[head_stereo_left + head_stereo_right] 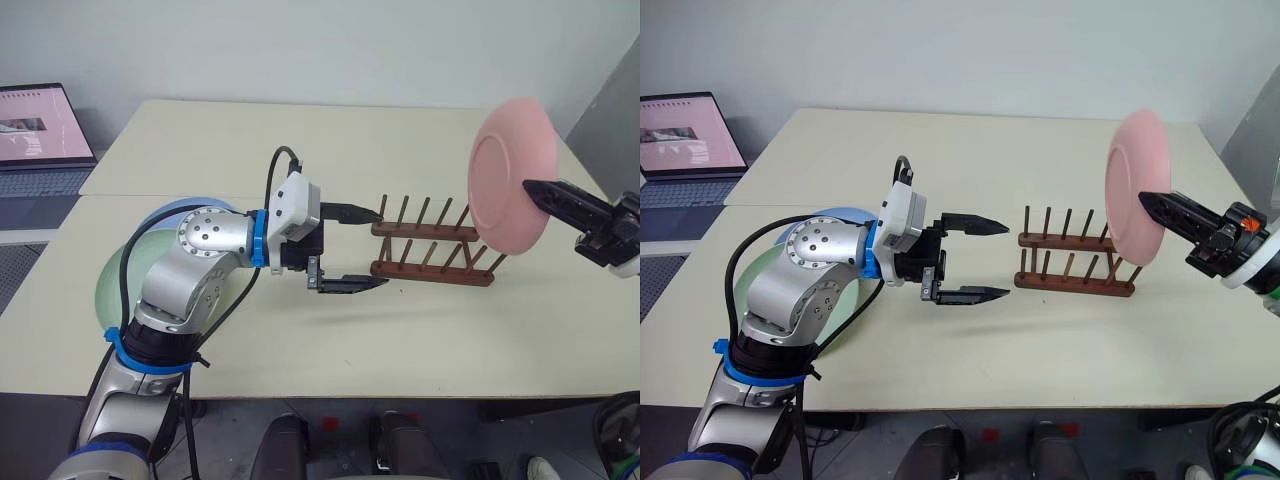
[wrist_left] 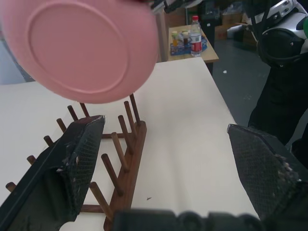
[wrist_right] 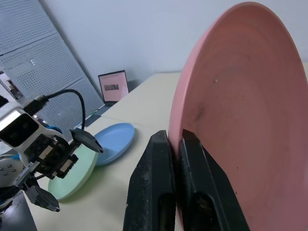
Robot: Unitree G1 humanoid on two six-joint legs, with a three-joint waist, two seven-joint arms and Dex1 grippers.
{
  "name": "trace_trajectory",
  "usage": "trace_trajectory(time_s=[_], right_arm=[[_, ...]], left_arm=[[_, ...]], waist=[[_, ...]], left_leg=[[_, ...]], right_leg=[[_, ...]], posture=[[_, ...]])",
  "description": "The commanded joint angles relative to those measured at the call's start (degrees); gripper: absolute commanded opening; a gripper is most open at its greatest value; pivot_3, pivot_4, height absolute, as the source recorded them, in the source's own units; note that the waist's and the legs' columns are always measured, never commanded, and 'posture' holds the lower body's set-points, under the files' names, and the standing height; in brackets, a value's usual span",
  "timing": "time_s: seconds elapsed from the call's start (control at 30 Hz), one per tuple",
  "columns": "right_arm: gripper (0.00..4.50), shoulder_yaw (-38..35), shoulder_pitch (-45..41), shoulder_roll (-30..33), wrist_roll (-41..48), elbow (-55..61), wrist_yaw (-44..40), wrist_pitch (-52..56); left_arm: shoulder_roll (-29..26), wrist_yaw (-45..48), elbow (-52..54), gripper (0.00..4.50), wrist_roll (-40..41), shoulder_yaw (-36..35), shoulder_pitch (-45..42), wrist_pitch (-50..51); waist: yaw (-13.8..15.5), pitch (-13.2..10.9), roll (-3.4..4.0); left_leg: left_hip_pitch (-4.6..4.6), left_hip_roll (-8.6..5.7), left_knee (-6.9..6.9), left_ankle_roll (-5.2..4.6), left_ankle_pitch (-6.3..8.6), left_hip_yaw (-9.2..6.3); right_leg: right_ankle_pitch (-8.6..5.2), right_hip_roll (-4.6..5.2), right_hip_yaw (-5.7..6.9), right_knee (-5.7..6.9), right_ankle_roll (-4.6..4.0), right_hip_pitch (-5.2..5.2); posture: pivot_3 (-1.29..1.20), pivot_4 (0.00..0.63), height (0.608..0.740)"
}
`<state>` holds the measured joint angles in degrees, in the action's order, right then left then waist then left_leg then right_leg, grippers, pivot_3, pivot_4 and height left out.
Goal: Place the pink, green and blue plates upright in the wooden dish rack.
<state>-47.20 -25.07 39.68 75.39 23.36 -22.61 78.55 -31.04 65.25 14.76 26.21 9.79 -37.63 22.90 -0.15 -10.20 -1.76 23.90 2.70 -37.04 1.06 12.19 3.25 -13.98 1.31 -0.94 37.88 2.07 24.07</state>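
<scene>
Gripping pink plate (image 1: 1133, 187) by rim, upright, right pincer (image 1: 1152, 202) clamped; left pincer (image 1: 990, 260) wide open, empty, beside dark wooden dish rack (image 1: 1073, 262).

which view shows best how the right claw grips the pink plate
The right wrist view: both fingers pinch the pink plate at its rim. The eye views show the right claw from afar; the left wrist view shows the plate's underside.

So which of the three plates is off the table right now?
The pink plate, clamped upright at its rim by the right hand above the rack's far end. The green plate and blue plate lie flat.
</scene>
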Motion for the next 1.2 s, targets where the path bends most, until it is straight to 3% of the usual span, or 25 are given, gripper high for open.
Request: trace_trajectory(time_s=[0.03, 0.27, 0.73, 0.87, 1.17, 1.2], right_arm=[[0.03, 0.5, 0.6, 2.1, 3.9, -0.2, 1.8, -4.0], [0.03, 4.1, 3.6, 3.8, 5.2, -2.9, 2.3, -8.9], [0.03, 11.0, 2.8, 8.2, -1.2, -13.3, -1.5, -14.4], [1.12, 11.1, 2.6, 8.6, -1.5, -14.2, -0.8, -14.8], [4.38, 7.6, 3.8, 13.3, -7.7, -12.8, -1.2, -20.3], [4.45, 7.7, 4.2, 15.2, -10.2, -12.4, -2.9, -21.9]], left_arm=[[0.7, 0.2, 0.3, 4.49, -0.1, 0.2, -1.1, -1.4], [1.3, 0.3, 0.0, 4.49, -0.4, 0.2, -1.4, -1.5], [3.4, -0.5, -0.5, 4.49, 1.2, -0.5, -2.3, 0.2], [3.5, -0.9, -0.3, 4.49, 1.1, -0.4, -2.1, 0.4], [2.1, -4.9, 1.4, 4.49, 0.6, -2.4, 0.0, 2.5], [1.6, -6.1, 2.0, 4.49, 0.4, -3.2, 0.7, 2.8]], waist=[[-0.1, 0.0, 0.00], [-0.2, 0.0, 0.00], [-0.2, 0.0, 0.00], [-0.1, 0.0, 0.00], [-0.1, 0.0, 0.00], [-0.2, 0.0, 0.00]], left_leg=[[0.00, 0.00, 0.00, 0.00, 0.00, 0.00], [0.00, 0.03, 0.02, 0.00, 0.00, -0.02], [0.01, 0.03, 0.02, 0.00, 0.00, 0.00], [0.01, 0.03, 0.02, 0.00, 0.00, -0.01], [0.02, 0.02, 0.02, 0.00, 0.00, 0.00], [0.01, 0.02, 0.03, 0.00, 0.00, 0.00]], right_leg=[[0.00, 0.00, 0.00, 0.00, 0.00, 0.00], [-0.01, -0.06, 0.02, -0.01, 0.00, 0.01], [-0.01, -0.06, 0.00, -0.03, 0.00, 0.01], [-0.01, -0.06, 0.01, -0.04, 0.00, 0.01], [-0.01, -0.05, 0.01, -0.06, 0.01, 0.01], [-0.01, -0.05, 0.01, -0.07, 0.01, 0.01]], posture=[[0.00, 0.150, 0.733], [0.00, 0.150, 0.733], [0.00, 0.150, 0.733], [0.00, 0.150, 0.733], [0.00, 0.150, 0.733], [0.00, 0.150, 0.733]])
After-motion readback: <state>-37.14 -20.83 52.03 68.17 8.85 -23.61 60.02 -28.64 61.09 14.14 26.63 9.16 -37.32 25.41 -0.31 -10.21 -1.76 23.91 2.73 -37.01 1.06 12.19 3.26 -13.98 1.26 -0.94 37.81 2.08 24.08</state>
